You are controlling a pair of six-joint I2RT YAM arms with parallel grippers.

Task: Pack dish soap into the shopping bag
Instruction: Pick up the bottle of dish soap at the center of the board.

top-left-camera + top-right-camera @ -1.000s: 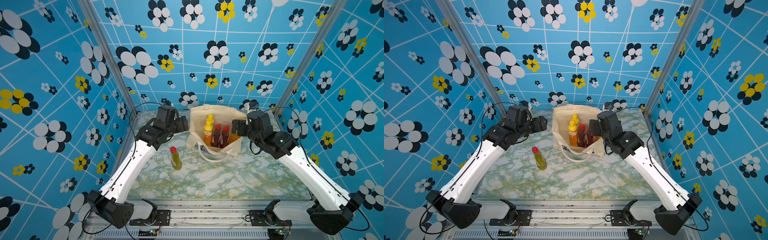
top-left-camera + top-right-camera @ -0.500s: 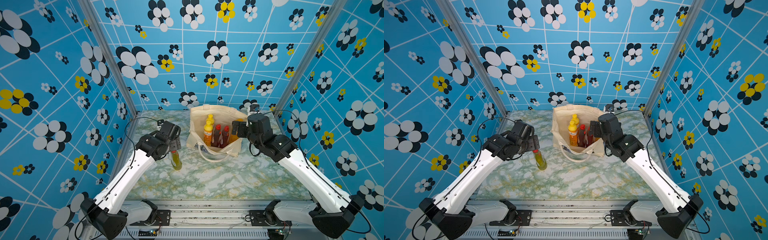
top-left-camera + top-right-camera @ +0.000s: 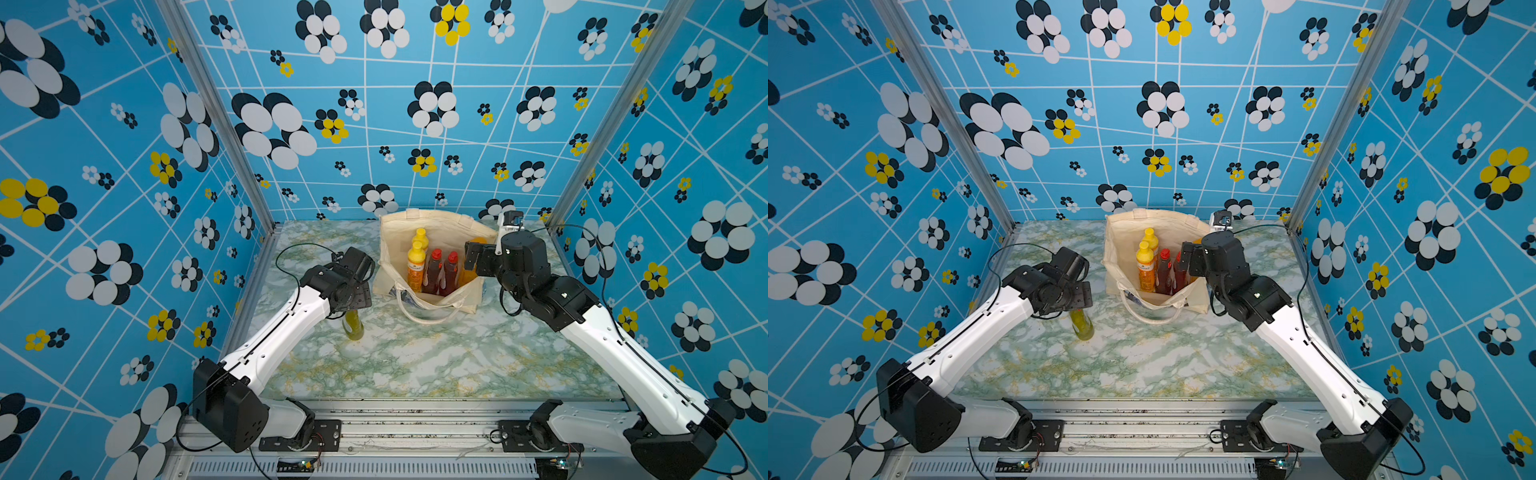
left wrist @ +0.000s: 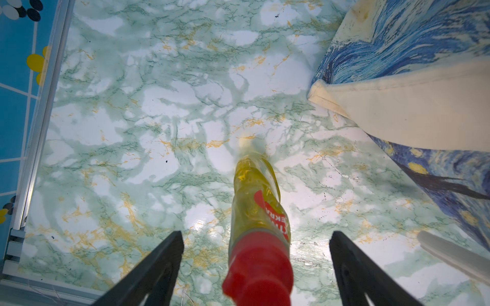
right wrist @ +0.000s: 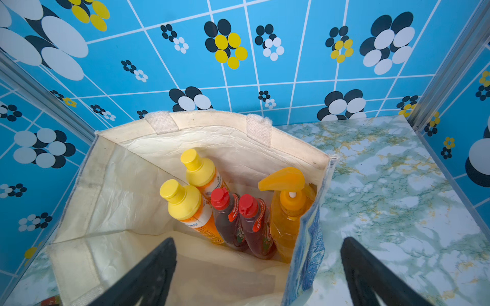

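Observation:
An olive-green dish soap bottle (image 3: 354, 326) (image 3: 1082, 326) with a red cap stands on the marble table, left of the shopping bag (image 3: 432, 222) (image 3: 1154, 216). My left gripper (image 3: 355, 301) (image 4: 256, 234) hovers right over it, open. Its two fingers flank the red cap without touching it. Inside the bag stand two yellow-capped orange bottles (image 5: 183, 201), two dark red bottles (image 5: 233, 214) and an orange pump bottle (image 5: 290, 204). My right gripper (image 3: 471, 257) (image 5: 258, 239) is open and hovers above the bag's right side, gripping nothing.
The bag's loop handle (image 3: 424, 313) hangs forward onto the table (image 3: 415, 361). Patterned blue walls with metal posts (image 3: 216, 116) close in the left, back and right sides. Inside the bag, the left half holds the two yellow-capped bottles.
My left arm has swung away from the bag's left side, forward and down, and now sits over the green bottle. The right arm has barely moved.

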